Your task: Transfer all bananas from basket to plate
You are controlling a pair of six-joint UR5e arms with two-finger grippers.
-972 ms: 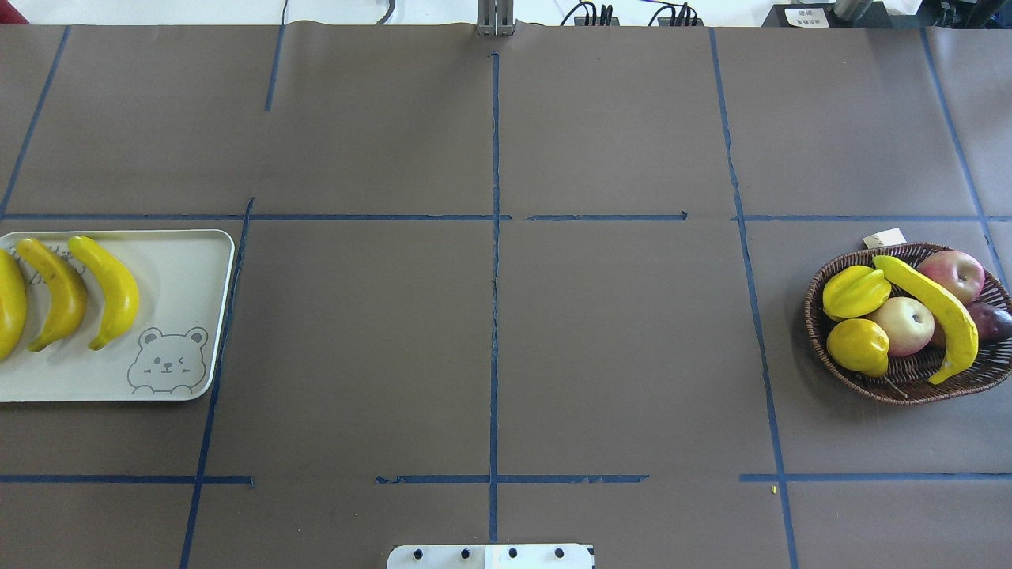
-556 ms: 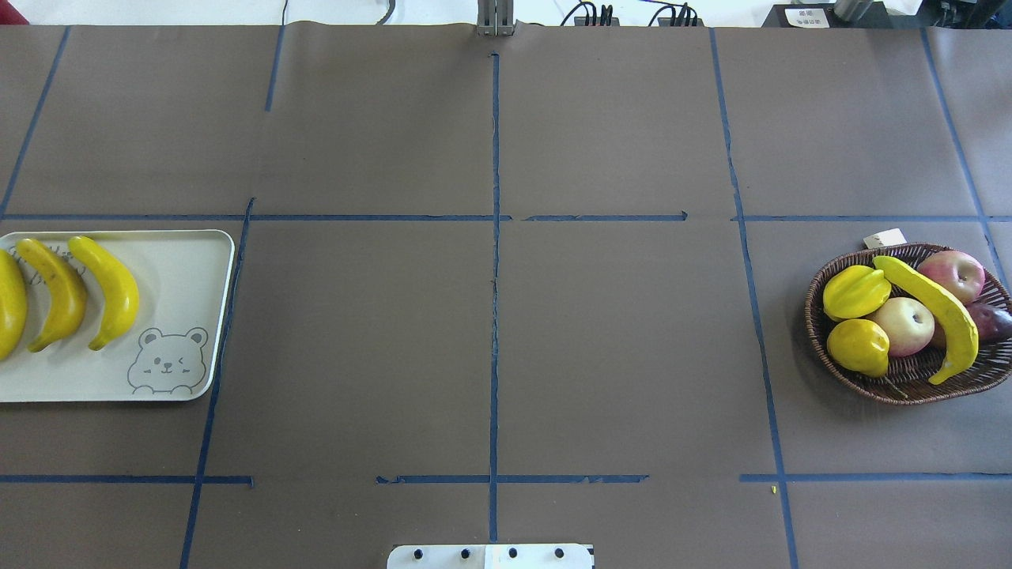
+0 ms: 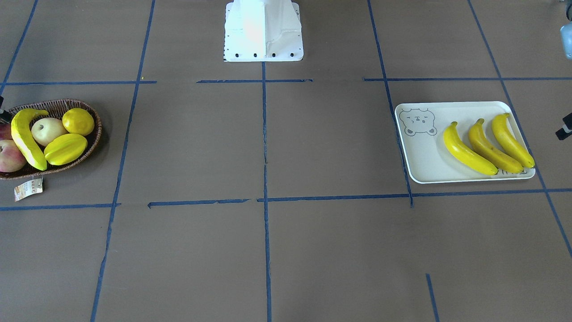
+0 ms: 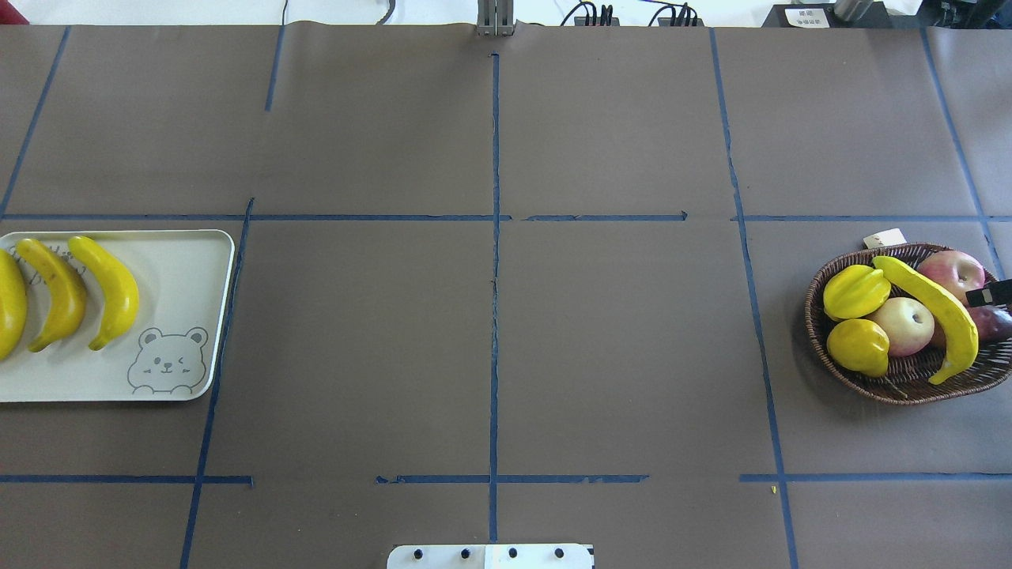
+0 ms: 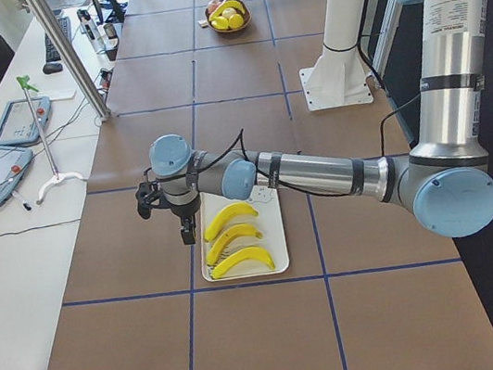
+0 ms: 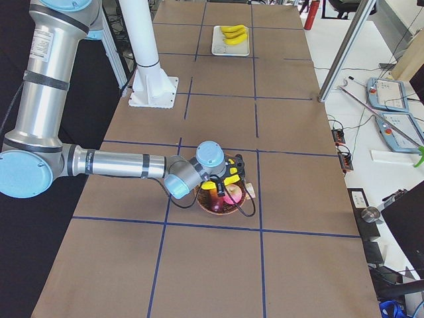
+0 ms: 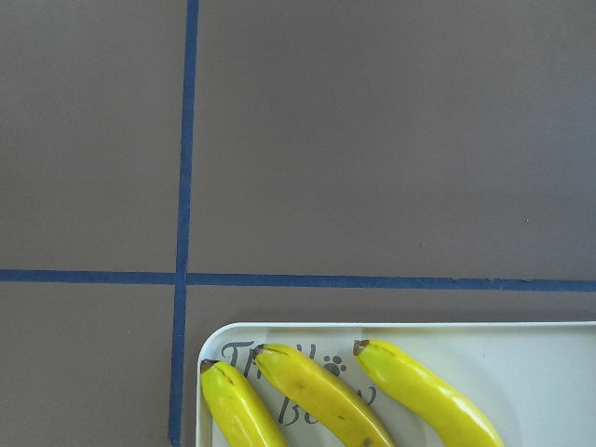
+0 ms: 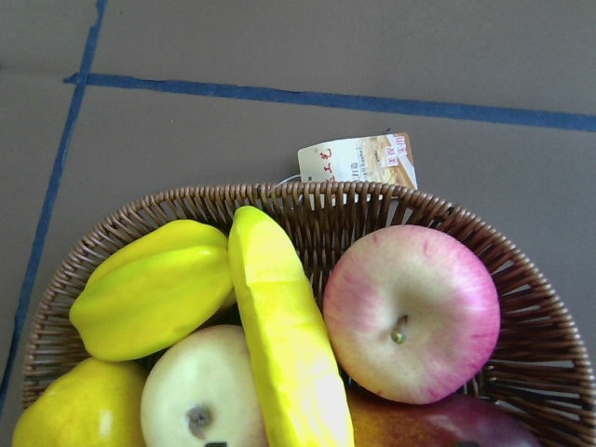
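Note:
Three yellow bananas (image 4: 111, 288) lie side by side on the cream plate (image 4: 182, 269) with the bear face at the table's left; they also show in the front view (image 3: 467, 152). One banana (image 4: 937, 312) lies across the other fruit in the wicker basket (image 4: 893, 379) at the right. My right gripper (image 4: 998, 292) hovers over the basket's far right side with only a black tip showing. Its wrist view has the banana (image 8: 289, 345) just below, with two dark tips far apart at the bottom edge. My left gripper (image 5: 169, 218) hangs beside the plate's outer end; I cannot tell its jaws.
The basket also holds a starfruit (image 4: 854, 291), a lemon (image 4: 858, 346), two apples (image 4: 901, 324), and a dark purple fruit (image 4: 992, 322). A price tag (image 4: 884, 238) hangs off its far rim. The robot's white base (image 3: 263, 31) stands at the table's middle edge.
A black tip of my right gripper has come into the overhead view at the right edge, over the basket. The bananas, plate and basket have not moved.

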